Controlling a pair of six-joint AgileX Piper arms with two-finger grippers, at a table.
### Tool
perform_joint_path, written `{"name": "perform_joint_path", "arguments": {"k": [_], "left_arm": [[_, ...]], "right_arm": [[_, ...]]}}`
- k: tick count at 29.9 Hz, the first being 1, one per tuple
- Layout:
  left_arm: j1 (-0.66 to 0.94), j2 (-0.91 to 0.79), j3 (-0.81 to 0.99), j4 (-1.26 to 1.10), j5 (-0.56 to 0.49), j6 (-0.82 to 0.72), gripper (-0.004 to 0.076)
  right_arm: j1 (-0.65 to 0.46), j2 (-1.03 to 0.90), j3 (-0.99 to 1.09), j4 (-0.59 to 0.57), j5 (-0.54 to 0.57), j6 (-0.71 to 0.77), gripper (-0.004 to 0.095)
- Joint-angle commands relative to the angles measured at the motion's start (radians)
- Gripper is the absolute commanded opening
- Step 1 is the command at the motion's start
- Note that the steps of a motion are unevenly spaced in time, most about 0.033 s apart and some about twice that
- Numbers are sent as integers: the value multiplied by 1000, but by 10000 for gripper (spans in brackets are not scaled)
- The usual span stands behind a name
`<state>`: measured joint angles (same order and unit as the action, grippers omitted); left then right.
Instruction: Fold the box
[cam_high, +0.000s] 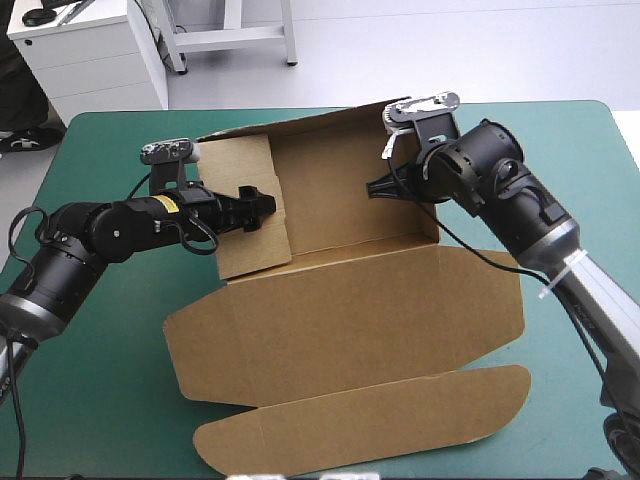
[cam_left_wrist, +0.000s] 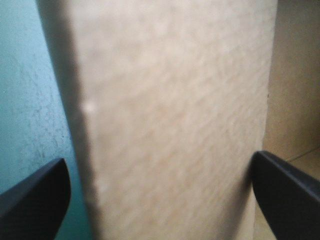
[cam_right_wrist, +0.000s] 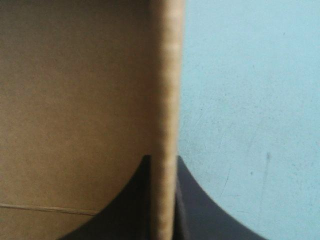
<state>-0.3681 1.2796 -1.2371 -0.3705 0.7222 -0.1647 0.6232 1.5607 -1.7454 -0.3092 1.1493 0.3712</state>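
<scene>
My right gripper (cam_high: 380, 187) pinches one box (cam_high: 350, 290) wall; my left gripper (cam_high: 258, 205), released, straddles the other. Raise both walls square.

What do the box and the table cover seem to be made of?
The box: likely cardboard, brown and matte; fold creases and a raw cut edge show. The table cover: teal-green, matte, faintly scuffed; perhaps a plastic or rubber mat, unclear.

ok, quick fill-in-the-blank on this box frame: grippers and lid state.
The right gripper is ____ on the box's right wall.
The left gripper is ____, straddling a raised side panel.
The lid lies ____ on the teal-green cover.
Missing: shut; open; flat.
</scene>
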Motion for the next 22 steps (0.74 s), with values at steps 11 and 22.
{"name": "perform_joint_path", "arguments": {"k": [11, 22], "left_arm": [[-8, -24, -42, -10, -18, -13, 624], [-48, -24, -37, -33, -50, -11, -7]], "right_arm": [[62, -39, -32, -126, -55, 96, 0], [62, -39, -32, -123, -48, 126, 0]]}}
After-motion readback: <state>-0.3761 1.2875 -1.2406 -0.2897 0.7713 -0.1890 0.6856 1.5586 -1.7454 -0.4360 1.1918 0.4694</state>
